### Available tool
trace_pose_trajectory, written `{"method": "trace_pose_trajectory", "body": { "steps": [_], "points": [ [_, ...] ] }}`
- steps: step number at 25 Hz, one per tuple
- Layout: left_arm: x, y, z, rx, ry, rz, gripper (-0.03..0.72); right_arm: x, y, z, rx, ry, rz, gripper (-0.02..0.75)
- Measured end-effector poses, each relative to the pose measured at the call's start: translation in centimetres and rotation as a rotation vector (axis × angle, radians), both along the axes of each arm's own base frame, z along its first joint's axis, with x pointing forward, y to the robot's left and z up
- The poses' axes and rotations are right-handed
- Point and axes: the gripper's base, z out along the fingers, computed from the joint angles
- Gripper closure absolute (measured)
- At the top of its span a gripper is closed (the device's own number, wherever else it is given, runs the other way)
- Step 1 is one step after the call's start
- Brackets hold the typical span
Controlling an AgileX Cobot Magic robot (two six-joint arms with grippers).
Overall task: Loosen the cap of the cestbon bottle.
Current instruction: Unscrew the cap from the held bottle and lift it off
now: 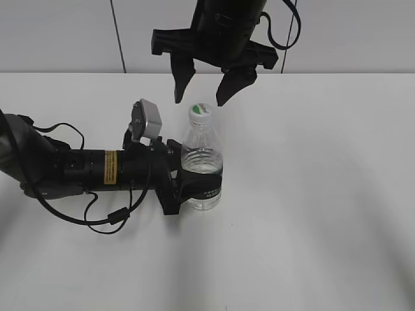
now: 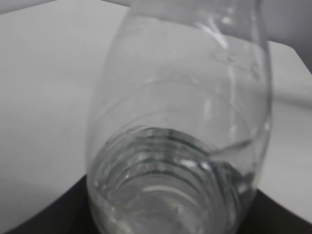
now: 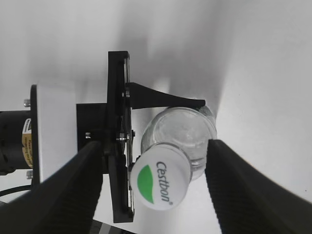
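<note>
Standing upright on the white tabletop (image 1: 311, 214), near its middle: the cestbon bottle (image 1: 201, 162), clear and ribbed. Seated on the neck: the white cap (image 1: 200, 111), green leaf mark and "Cestbon" lettering legible from the right wrist view.

Reaching in horizontally from the left side: the left gripper (image 1: 192, 178), clamped around the lower body of the bottle, one finger in front and one behind. Filling the left wrist view: the clear bottle wall, seen at very close range, with dark gripper parts at the bottom corners.

Hanging above the bottle from the top of the exterior view: the right gripper (image 1: 202, 97), spread wide, fingertips pointing down on either side of the cap and level with its top. Touching nothing; clear gaps visible between each fingertip and the cap in the right wrist view.
</note>
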Motion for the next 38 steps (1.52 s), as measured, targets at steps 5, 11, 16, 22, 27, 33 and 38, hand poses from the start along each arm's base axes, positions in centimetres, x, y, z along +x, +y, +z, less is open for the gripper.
{"method": "trace_pose_trajectory", "body": {
  "steps": [5, 11, 16, 22, 27, 33, 38],
  "points": [
    [0.0, 0.0, 0.0, 0.000, 0.000, 0.000, 0.294, -0.1, 0.0, -0.3, -0.006, 0.011, 0.001, 0.234],
    [0.0, 0.0, 0.0, 0.001, 0.000, 0.000, 0.294, -0.3, -0.2, -1.0, -0.019, 0.031, 0.001, 0.236],
    [0.0, 0.0, 0.0, 0.000, 0.000, 0.001, 0.294, -0.3, -0.1, -1.0, -0.016, 0.036, 0.000, 0.249],
    [0.0, 0.0, 0.0, 0.000, 0.000, 0.001, 0.294, -0.4, 0.0, -1.0, -0.007, 0.042, 0.005, 0.349],
    [0.0, 0.0, 0.0, 0.000, 0.000, 0.001, 0.294, -0.4, 0.0, -1.0, -0.006, 0.042, 0.007, 0.425],
    [0.0, 0.0, 0.0, 0.000, 0.000, 0.001, 0.295, -0.4, 0.0, -1.0, -0.005, 0.043, 0.010, 0.429],
    [0.0, 0.0, 0.0, 0.000, 0.000, 0.001, 0.295, -0.4, 0.0, -1.0, -0.007, 0.037, 0.031, 0.429]
  ]
}}
